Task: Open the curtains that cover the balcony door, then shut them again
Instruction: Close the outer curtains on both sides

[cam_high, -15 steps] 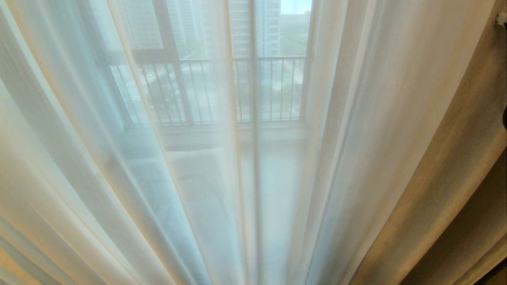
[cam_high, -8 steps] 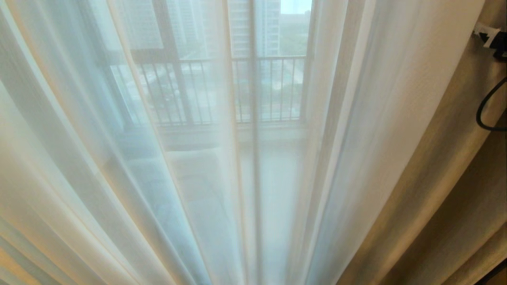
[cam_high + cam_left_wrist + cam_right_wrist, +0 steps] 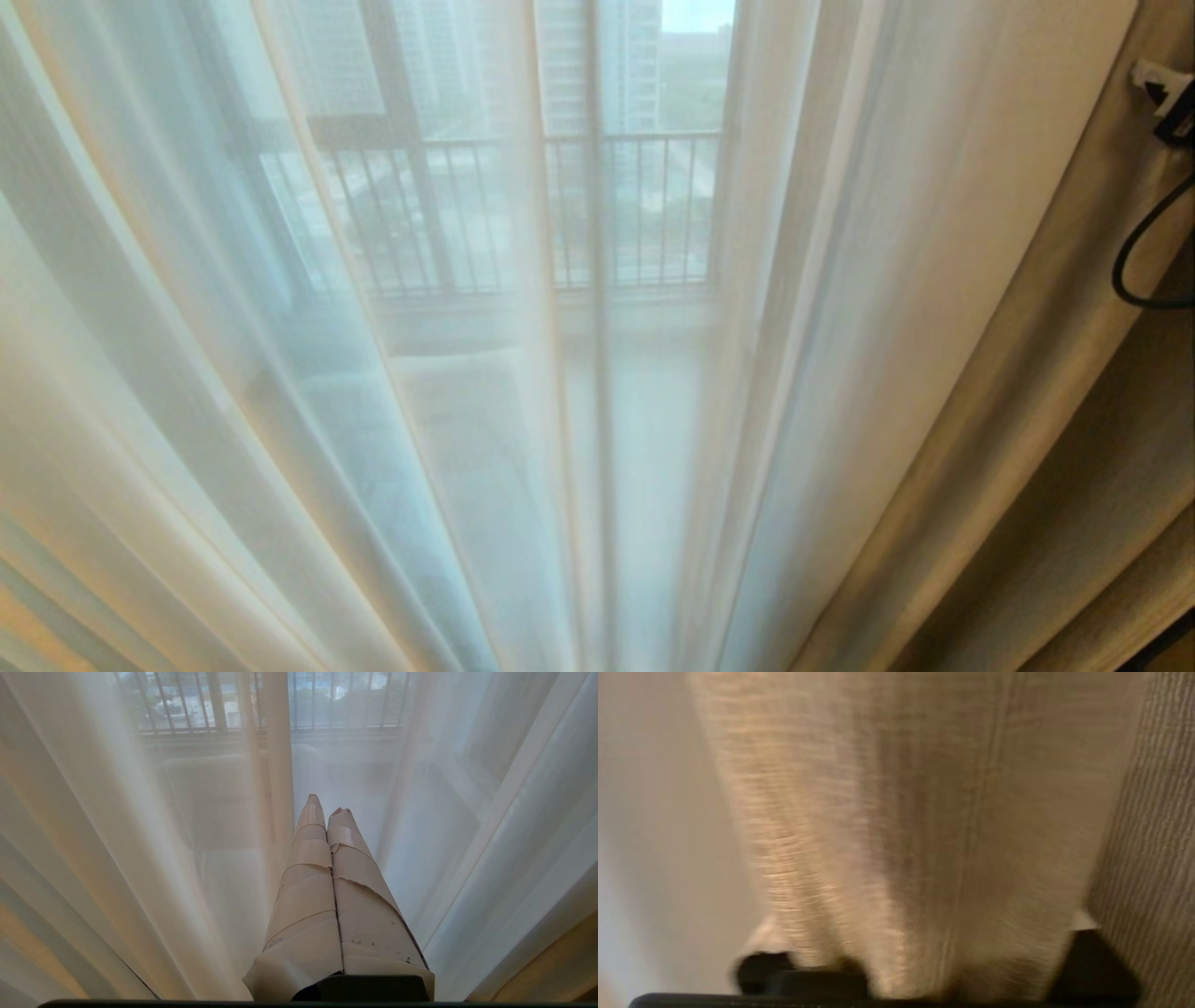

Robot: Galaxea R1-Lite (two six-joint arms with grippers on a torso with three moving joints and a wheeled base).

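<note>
Curtains: beige drape (image 3: 924,835) bunched between right gripper (image 3: 920,961) fingers, grip unconfirmed, presumably for pulling; left gripper (image 3: 327,812) pressed together, idle by sheers (image 3: 140,835).

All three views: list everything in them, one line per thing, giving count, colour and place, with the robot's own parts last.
sheers: several folds, see-through white, hanging across the middle and left of the head view.
drape: one panel, thick beige, at the right edge beside the sheers; it fills the right wrist view.
door frame: one upright bar, dark, seen through the sheers at centre.
railing: one, dark vertical bars, outside beyond the glass.
buildings: several, pale, far beyond the railing.
cable: one, black, looping at the right edge in front of the drape.
left gripper: one, wrapped in pale tape, fingers together, pointing at the sheers.
right gripper: one, black and white, at the upper right, against the drape.
</note>
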